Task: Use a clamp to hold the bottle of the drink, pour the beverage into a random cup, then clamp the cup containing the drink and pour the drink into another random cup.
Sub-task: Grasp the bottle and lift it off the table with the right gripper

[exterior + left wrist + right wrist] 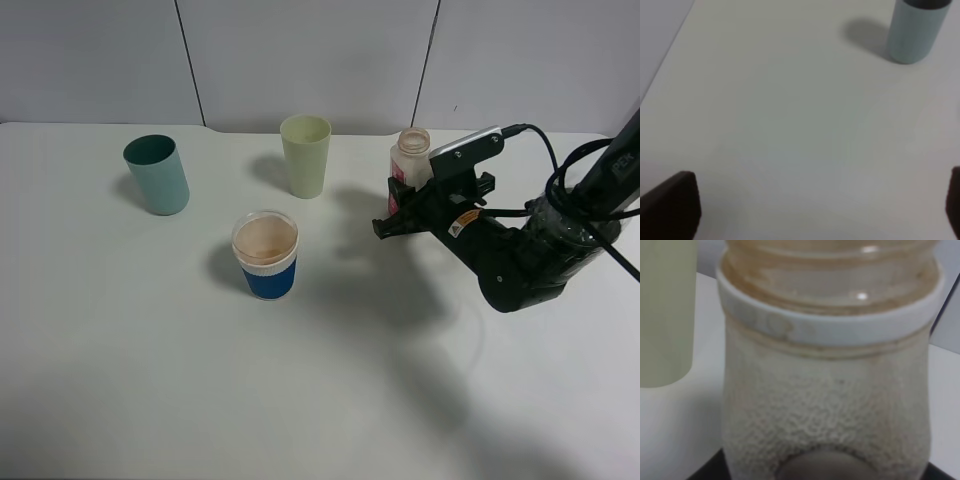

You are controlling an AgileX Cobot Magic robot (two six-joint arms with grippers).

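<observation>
Right tool (400, 212) is clenched on the bottle (410, 160), low on its body, around the red label. The bottle is upright, neck open, in the upper right of centre in the high view. I can't tell whether its base is touching the counter (130, 380).

In the right wrist view the bottle (830, 390) fills the frame. The walls are cloudy with brownish film and no clear liquid level is visible. The pale green cup (662, 315) is at that frame's left edge.

Left tool (820, 200) is released, with its fingers (670, 207) spread wide at the frame's bottom corners over bare counter. It's holding nothing and isn't seen in the high view.

- **Blue-sleeved cup (266, 255):** centre-left of the high view, upright, looks empty, with a light brownish inner wall. It's well apart from the bottle.
- **Teal cup (157, 175):** upper left, upright, looks empty. It also shows at the top right of the left wrist view (915, 30).
- **Pale green cup (305, 155):** top centre, upright, between the teal cup and the bottle, nearer the bottle and not touching it.

The right arm (530, 255) comes in from the right edge, with its black cable looping above it.
</observation>
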